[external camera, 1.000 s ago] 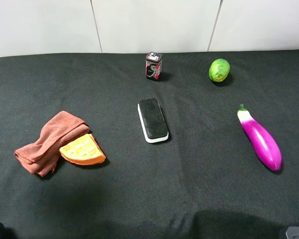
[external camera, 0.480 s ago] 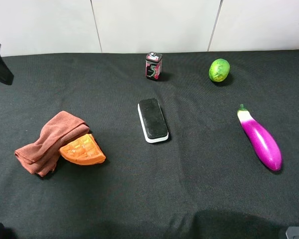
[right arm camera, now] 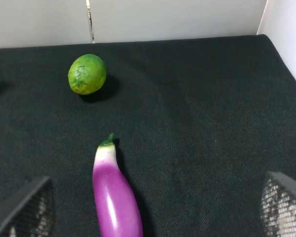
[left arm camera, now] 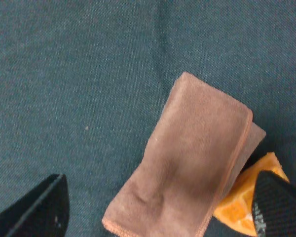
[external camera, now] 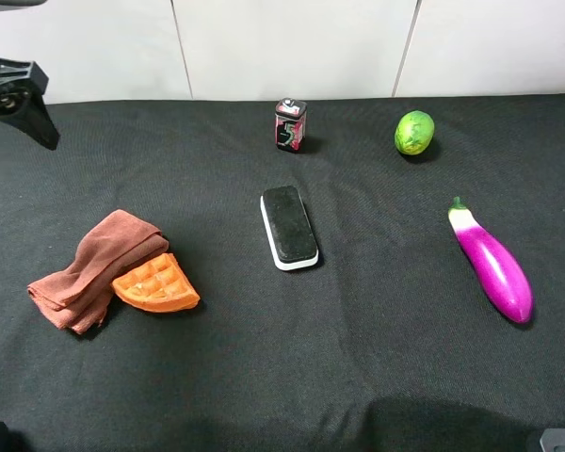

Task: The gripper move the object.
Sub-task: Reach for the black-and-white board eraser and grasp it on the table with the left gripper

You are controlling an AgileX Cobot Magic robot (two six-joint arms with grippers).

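Whole table's under a plain black fabric sheet (external camera: 264,377), and the flat wall panels (external camera: 292,42) are plain white. The oblong whiteboard eraser (external camera: 289,227) has a black felt top on a white plastic base. The small upright tin (external camera: 290,124) is red and black with a pale swirly print. The round lime-like fruit (external camera: 414,133) is bright green with yellowish blotches. The glossy toy eggplant (external camera: 492,266) is vivid purple, fading to white near its green stem cap. The folded microfibre cloth (external camera: 92,268) is rusty brown, the waffle-shaped wedge (external camera: 156,283) is orange with a moulded grid. On the right gripper (right arm camera: 155,205) the fingers (right arm camera: 32,207) show a fine grey mesh pattern
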